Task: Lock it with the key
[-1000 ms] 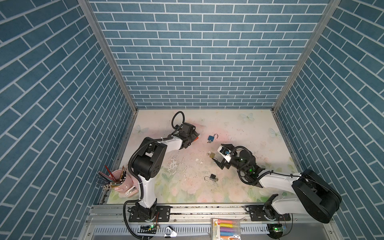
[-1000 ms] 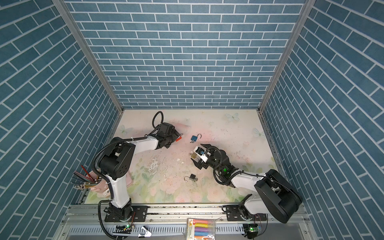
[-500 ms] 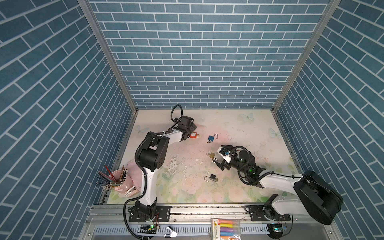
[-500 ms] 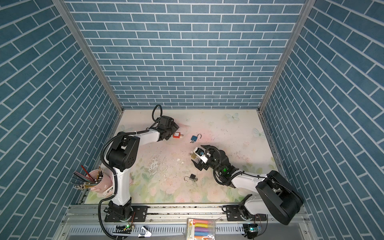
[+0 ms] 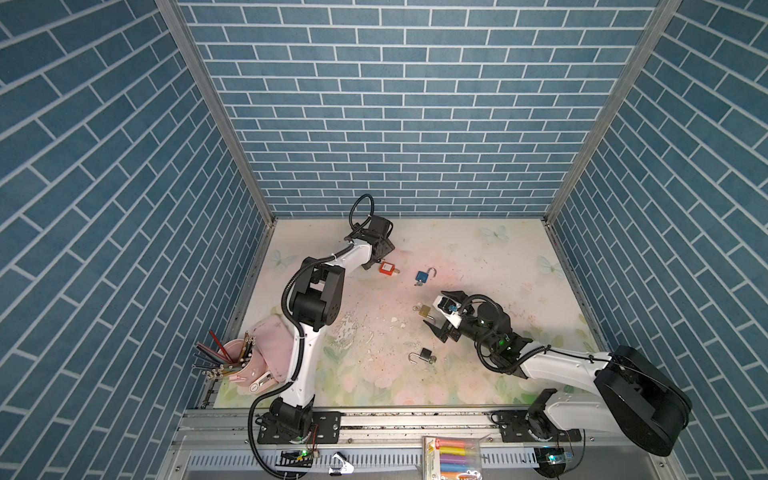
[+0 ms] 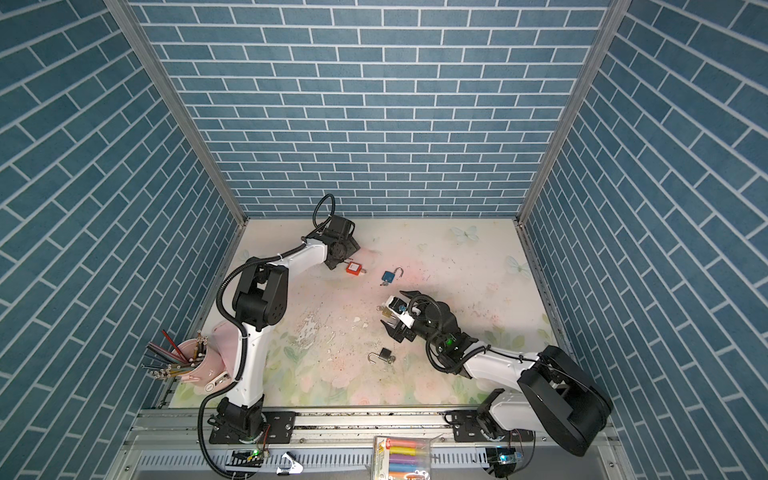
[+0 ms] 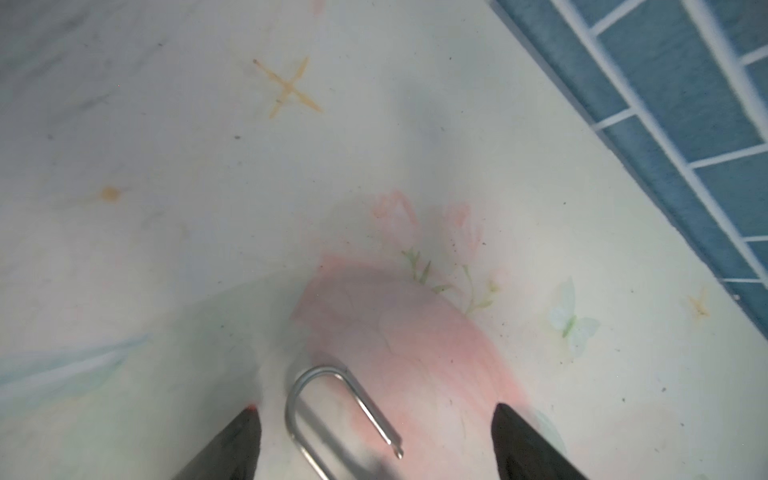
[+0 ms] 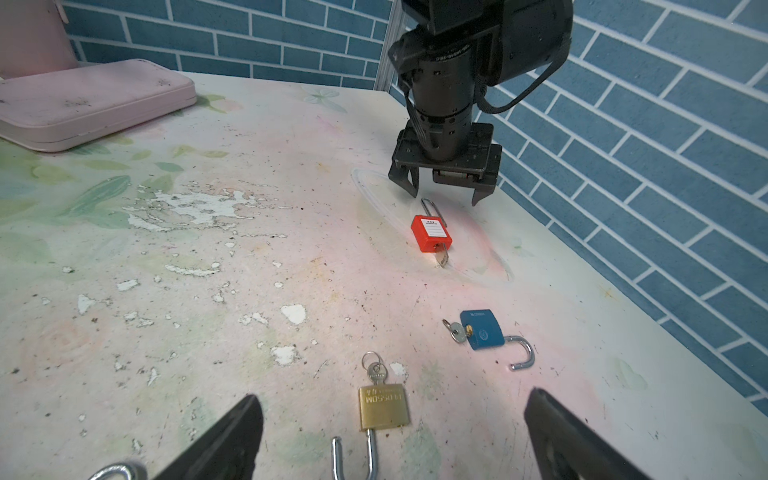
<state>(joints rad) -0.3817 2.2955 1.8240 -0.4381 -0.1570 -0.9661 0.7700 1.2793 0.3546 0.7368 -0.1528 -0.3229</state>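
Several padlocks lie on the floral table, each with its shackle open. The red padlock has a key in its base. My left gripper hangs open just behind it. In the left wrist view its shackle lies between the left gripper's spread fingertips, untouched. The brass padlock with a key lies on the table, below and in front of the wide-open jaws of my right gripper. A blue padlock with a key lies between the two arms.
A small dark padlock lies nearer the front. A pink case and a pink cup of pencils sit at the front left. The blue brick back wall stands close behind my left gripper.
My left gripper has drawn back toward the rear wall, uncovering the red padlock, which now lies free on the table. The right arm has not moved.
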